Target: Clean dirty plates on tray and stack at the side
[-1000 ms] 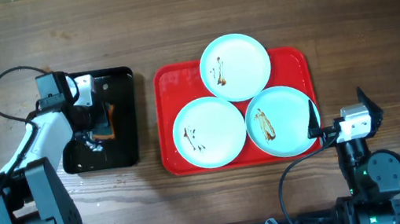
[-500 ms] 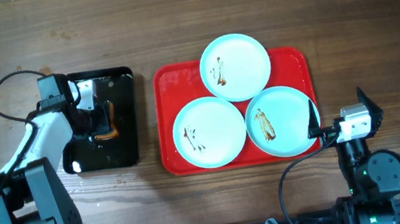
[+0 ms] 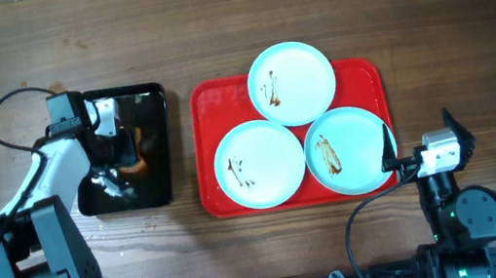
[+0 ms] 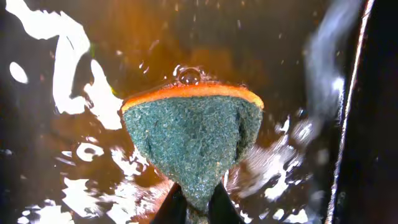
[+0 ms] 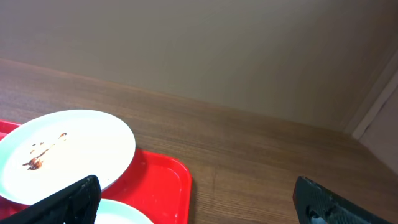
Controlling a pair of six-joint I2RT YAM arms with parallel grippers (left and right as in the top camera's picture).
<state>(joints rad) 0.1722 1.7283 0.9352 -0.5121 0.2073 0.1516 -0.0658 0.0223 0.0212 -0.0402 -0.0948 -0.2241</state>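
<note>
Item: left fingers (image 4: 194, 208), clenched on the lower tip of a sponge (image 4: 193, 146), green scouring face toward the wrist camera, orange layer behind, held over the wet floor of the black pan (image 3: 149, 104) at left of the overhead view. Item: right fingers (image 5: 196, 186), spread wide and holding nothing, parked at the lower right, just beside the tray (image 3: 209, 105). Item: three plates on the red tray at centre of the table (image 3: 306, 2): upper plate (image 3: 291, 83) overlapping the tray's far rim, lower-left plate (image 3: 259, 164) and lower-right plate (image 3: 349, 150) side by side, all crowded together, all carrying brown smears; none cleaned or stacked yet. Hazards, as judged: the sponge is pinched only by a narrow corner, so pressing it on a plate could twist it out of the grip; it looks soaked, so carrying it across may drip on the table and tray; the glossy plates lie loose, and an unbraced scrub could shove one into its neighbours or tip the upper one off the rim.
</note>
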